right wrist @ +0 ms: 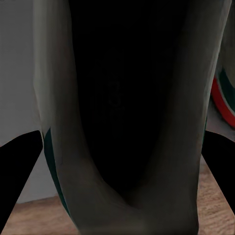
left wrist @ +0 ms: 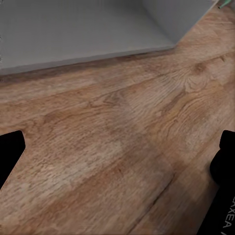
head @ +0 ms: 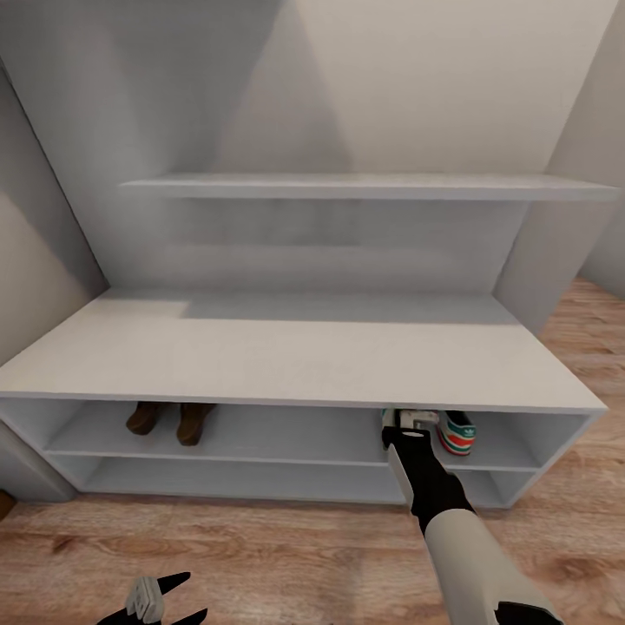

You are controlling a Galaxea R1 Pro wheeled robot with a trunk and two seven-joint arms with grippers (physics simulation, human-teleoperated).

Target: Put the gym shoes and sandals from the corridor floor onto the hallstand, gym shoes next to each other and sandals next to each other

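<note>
At lower right, the right gripper (head: 401,427) pinches a gym shoe (right wrist: 117,122) inside the hallstand (head: 295,360); the left gripper's (head: 161,603) fingers are spread.

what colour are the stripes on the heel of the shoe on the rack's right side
Green and red-orange on white, on the gym shoe beside the right gripper; the head view shows it best.

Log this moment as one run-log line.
right gripper: at upper shelf row, on gym shoe | second gym shoe: shelved beside | sandals: shelved left | left gripper: open, over floor
</note>
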